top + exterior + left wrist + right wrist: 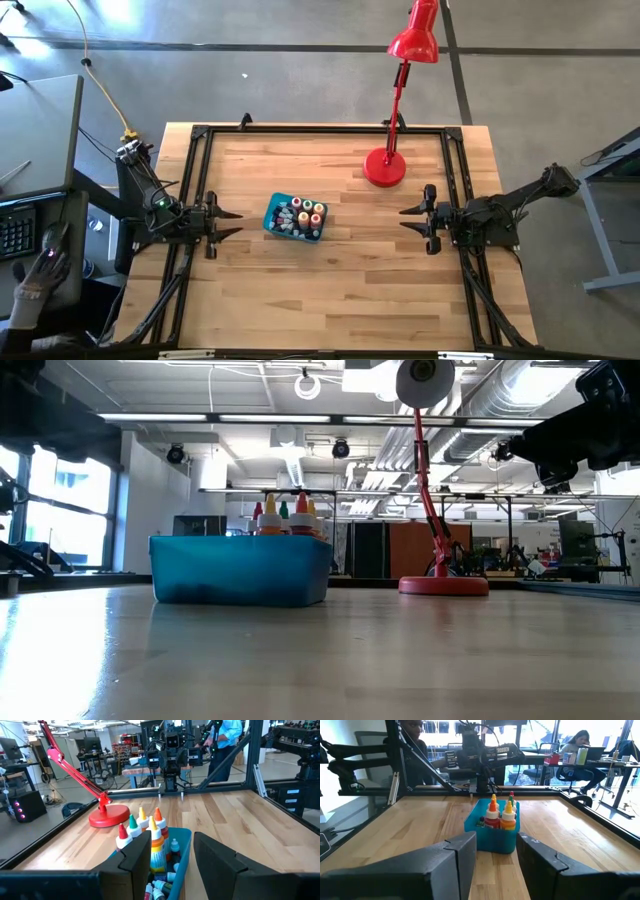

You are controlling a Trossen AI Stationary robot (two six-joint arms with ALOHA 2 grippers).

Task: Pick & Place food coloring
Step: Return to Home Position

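The left gripper [236, 223] is hovering just above the bench [330, 295] on its left side, its fingers [134, 856] parting partway and holding nothing. The right gripper [404, 219] is mirroring it on the right side, also partly open and empty. Both are pointing inward at the blue bin [240, 572], which is sitting between them, nearer the left arm and clear of both. The food coloring [156, 827] is standing and lying inside that bin, with the taller bottles' yellow, orange, red and green caps poking above the rim. No bottle is showing loose on the wood, so the sorting is looking finished. What is remaining is probably only settling each arm into rest: lifting or folding back along its own side, not sweeping across the middle, and keeping the fingertips off the bin's walls so that nothing is tipping. Beyond the bin a red desk lamp [385, 168] is standing on its round base near the far edge, well apart from both arms. Past the bench, a person's gloved hand [40, 276] is resting at a desk beside the left arm, and other people are working in the workshop behind.
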